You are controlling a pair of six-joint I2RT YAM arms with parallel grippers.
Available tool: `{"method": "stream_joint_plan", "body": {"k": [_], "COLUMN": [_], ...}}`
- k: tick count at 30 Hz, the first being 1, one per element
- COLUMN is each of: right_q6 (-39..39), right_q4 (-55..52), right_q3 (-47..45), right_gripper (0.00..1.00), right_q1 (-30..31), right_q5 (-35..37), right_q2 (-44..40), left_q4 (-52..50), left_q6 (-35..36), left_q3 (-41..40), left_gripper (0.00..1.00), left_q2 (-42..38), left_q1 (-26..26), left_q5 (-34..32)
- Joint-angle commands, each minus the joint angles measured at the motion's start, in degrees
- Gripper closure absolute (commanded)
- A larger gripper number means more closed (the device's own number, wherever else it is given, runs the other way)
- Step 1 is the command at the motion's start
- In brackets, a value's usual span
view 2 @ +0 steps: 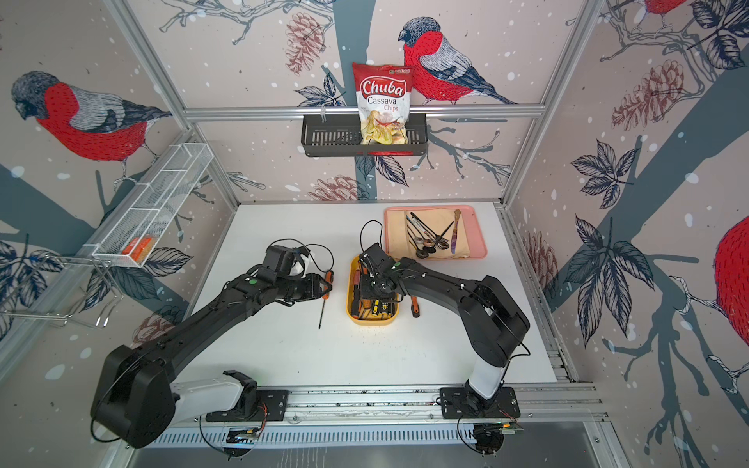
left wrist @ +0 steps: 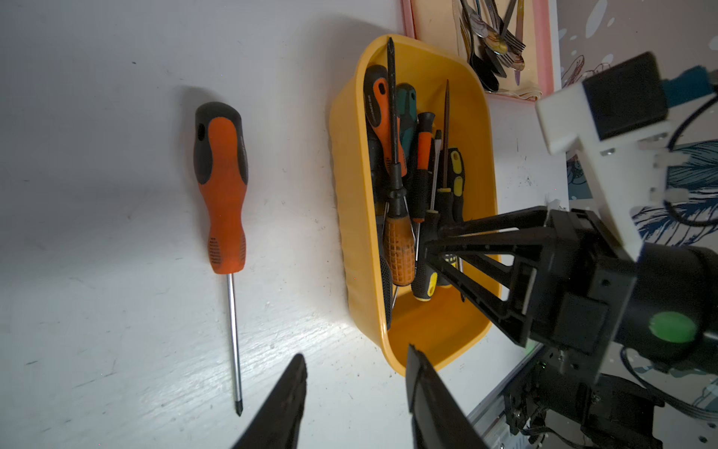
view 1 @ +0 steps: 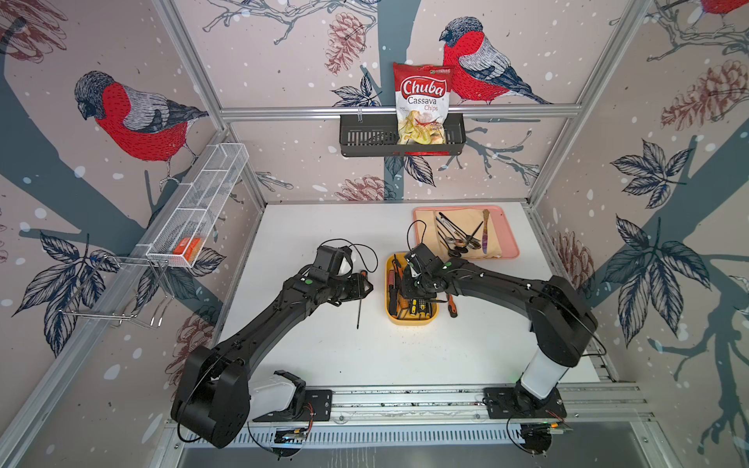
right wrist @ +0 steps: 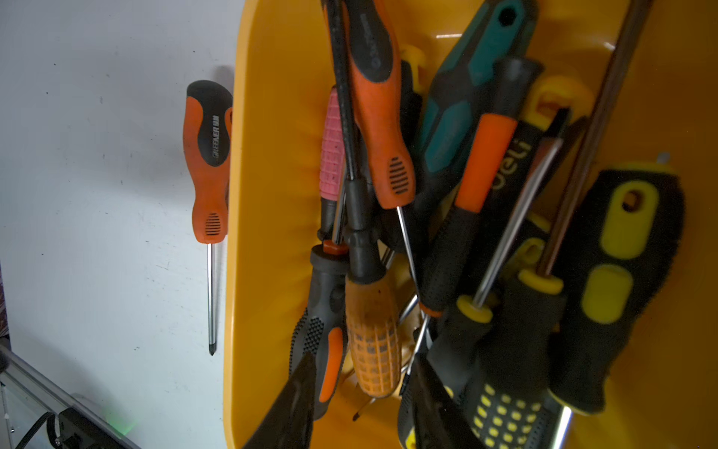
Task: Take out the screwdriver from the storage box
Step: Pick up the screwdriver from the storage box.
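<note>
Yellow plastic storage box (view 1: 411, 323), shallow and rectangular with rounded corners, stands on the white table (view 1: 324, 356) in both top views and is loaded with mixed screwdrivers (view 1: 392, 289). Right gripper (view 1: 408, 288) sits down inside the box; its jaw state is not readable from here. Left gripper (view 1: 368, 287) hangs just beside the box on its left, above the handle of an orange-and-black Phillips screwdriver (view 1: 359, 308) that lies flat on the table, outside the box. A second orange-and-black screwdriver (view 2: 414, 306) lies on the table just beside the box's right side, partly under the right arm (view 2: 446, 283). Left wrist view: the left gripper (left wrist: 355, 381) has its fingers spread with nothing between them; the Phillips screwdriver (left wrist: 223, 186) lies apart from the box wall (left wrist: 351, 233), roughly parallel to it. Right wrist view: the right gripper (right wrist: 363, 361) stands with jaws apart over the pile, an amber ribbed handle (right wrist: 373, 342) between the fingers; contact with it cannot be confirmed. The Phillips screwdriver (right wrist: 208, 163) shows on the table beyond the box wall (right wrist: 272, 194)
</note>
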Motion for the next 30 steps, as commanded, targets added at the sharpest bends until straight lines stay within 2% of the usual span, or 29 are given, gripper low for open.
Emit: {"method": "stream_joint_plan", "body": {"k": [1, 10, 17, 26, 30], "right_q6": [-0.3, -0.4, -0.9, -1.4, -1.7], "right_q4": [-1.8, -3.3, -3.3, -3.5, -3.4], "right_q3": [1.1, 3.3, 4.8, 6.0, 6.1], "right_gripper": [0.58, 0.56, 0.60, 0.61, 0.64], "right_q1": [0.2, 0.7, 0.8, 0.9, 0.9], "right_q5": [1.5, 2.6, 2.4, 2.4, 2.1], "right_q2": [1.0, 4.7, 7.2, 9.5, 10.1], "left_q4": [1.7, 2.1, 2.5, 2.5, 2.6], "left_q6": [0.0, -0.3, -0.6, -1.0, -1.3], "left_q3": [-0.6, -2.4, -3.5, -4.4, -4.9], "left_gripper": [0.56, 0.56, 0.56, 0.56, 0.56], "left_q2": [-0.9, -1.6, -2.0, -2.6, -2.8], "left_q1": [0.2, 0.2, 0.2, 0.2, 0.2], "left_q5": [1.7, 2.0, 2.0, 1.8, 1.7]}}
